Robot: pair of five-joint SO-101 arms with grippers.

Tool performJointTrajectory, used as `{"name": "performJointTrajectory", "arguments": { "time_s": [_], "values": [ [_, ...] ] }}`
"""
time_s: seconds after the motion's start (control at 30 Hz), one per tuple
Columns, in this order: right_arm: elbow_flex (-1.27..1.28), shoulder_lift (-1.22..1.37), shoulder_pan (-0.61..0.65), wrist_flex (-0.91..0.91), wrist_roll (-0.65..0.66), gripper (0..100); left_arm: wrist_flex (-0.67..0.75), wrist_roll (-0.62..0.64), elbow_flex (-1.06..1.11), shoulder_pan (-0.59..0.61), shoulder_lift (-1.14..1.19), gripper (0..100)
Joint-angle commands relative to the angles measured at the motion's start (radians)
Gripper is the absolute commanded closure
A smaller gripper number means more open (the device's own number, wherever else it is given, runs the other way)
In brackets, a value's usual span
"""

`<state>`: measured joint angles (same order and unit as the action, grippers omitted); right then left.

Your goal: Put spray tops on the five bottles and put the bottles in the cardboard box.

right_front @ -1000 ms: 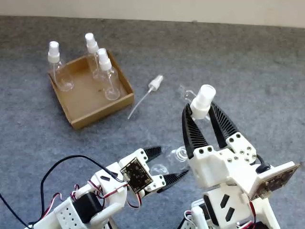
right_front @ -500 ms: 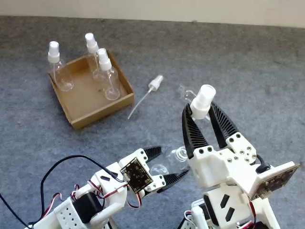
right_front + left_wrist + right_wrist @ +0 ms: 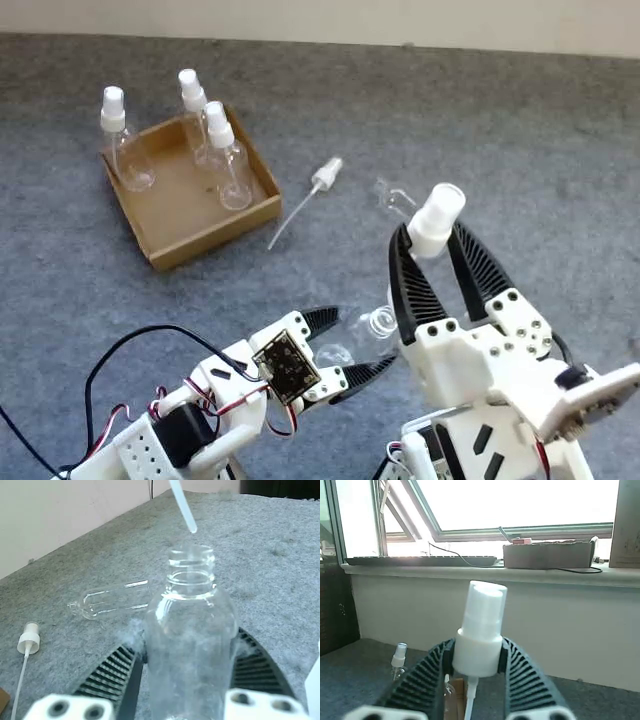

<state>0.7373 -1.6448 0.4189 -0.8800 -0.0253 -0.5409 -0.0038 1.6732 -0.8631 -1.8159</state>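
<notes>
A clear open-necked bottle stands upright with my left gripper shut on it, low in the high view. Straight above its mouth hangs the thin tube of a white spray top, which my right gripper is shut on. The tube's tip is just over the neck and outside it. The cardboard box at the far left holds three bottles with spray tops. A second spray top and an uncapped bottle lie on the carpet.
Grey carpet covers the table. The lying bottle and the loose spray top rest between the box and the arms. A pale wall runs along the far edge.
My right gripper has shifted a little to the right and nearer with the spray top. The left arm and its bottle have stayed put.
</notes>
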Motion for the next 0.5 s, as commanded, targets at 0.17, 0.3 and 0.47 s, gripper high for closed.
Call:
{"name": "performJointTrajectory", "arguments": {
  "time_s": [0.17, 0.3, 0.47],
  "values": [
    [-0.042, -0.002, 0.012, -0.007, -0.009, 99.0, 0.064, -0.005, 0.021, 0.05, -0.013, 87],
    [-0.025, -0.002, 0.012, -0.002, -0.011, 99.0, 0.095, -0.005, 0.021, 0.05, -0.013, 87],
    [0.013, -0.002, 0.012, 0.004, -0.011, 99.0, 0.094, -0.005, 0.021, 0.045, -0.013, 87]
  ]
}}
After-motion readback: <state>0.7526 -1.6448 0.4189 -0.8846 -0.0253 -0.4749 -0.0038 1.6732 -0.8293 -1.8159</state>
